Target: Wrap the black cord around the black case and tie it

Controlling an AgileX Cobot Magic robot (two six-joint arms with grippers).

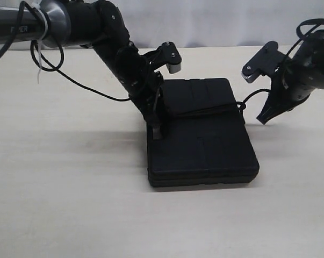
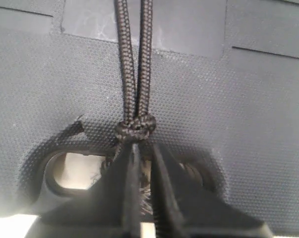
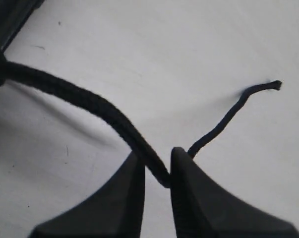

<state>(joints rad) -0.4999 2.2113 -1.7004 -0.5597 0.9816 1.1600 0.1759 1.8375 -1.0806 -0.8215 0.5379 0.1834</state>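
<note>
The black case [image 1: 204, 148] lies flat mid-table. The black cord [image 1: 204, 112] crosses its top from the left edge to the right edge, then curves off toward my right gripper [image 1: 265, 118]. My left gripper [image 1: 157, 130] points down at the case's left edge. In the left wrist view it [image 2: 144, 146] is shut on the cord just below the knot [image 2: 135, 128], over the handle cutout [image 2: 70, 171]; two strands run away across the case [image 2: 248, 109]. In the right wrist view the cord [image 3: 80, 96] passes between the narrow jaws of the right gripper [image 3: 158, 158], not pinched there. Its free end [image 3: 275, 85] sticks out beyond.
The pale table [image 1: 70, 204] surrounds the case. A thin glossy wire [image 1: 76, 80] with a white tie hangs from the left arm at the back left. A case corner [image 3: 10, 15] shows in the right wrist view.
</note>
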